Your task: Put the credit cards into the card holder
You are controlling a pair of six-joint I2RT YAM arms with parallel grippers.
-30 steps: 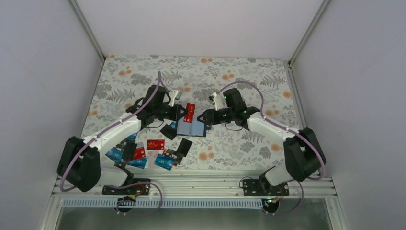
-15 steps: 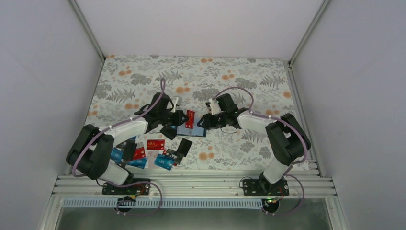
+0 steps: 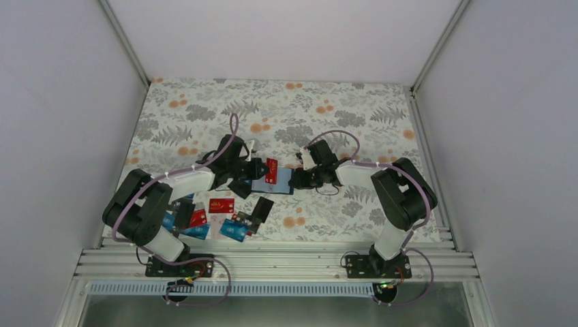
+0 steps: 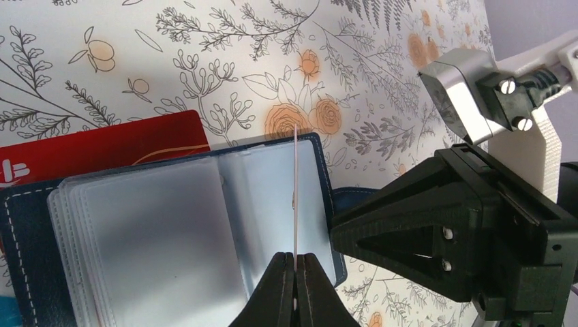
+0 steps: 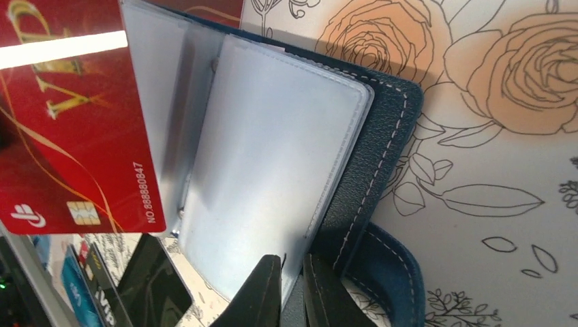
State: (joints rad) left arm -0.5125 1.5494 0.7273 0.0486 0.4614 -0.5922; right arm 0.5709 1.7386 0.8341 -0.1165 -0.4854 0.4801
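The card holder [image 3: 274,184] lies open on the flowered table, navy cover with clear sleeves [image 4: 170,231]. My left gripper [image 4: 294,257] is shut on a red credit card with gold marks, seen edge-on [image 4: 294,191], and holds it upright over the holder's right-hand sleeve. The card's face shows in the right wrist view [image 5: 75,122] and from above [image 3: 271,170]. My right gripper [image 5: 293,262] is closing on the right edge of the holder's sleeves and cover [image 5: 368,170]. Another red card [image 4: 102,146] lies partly under the holder's far edge.
Loose cards lie near the table's front left: a red one [image 3: 221,206], black ones [image 3: 262,206] [image 3: 238,187], light blue ones [image 3: 233,231] [image 3: 163,219]. Black cards [image 5: 150,286] lie just beside the holder. The two grippers [image 3: 262,168] [image 3: 294,179] are close together.
Both arms have come down. The left gripper has brought the red card down to the open holder. The right gripper has come down onto the holder's right edge.
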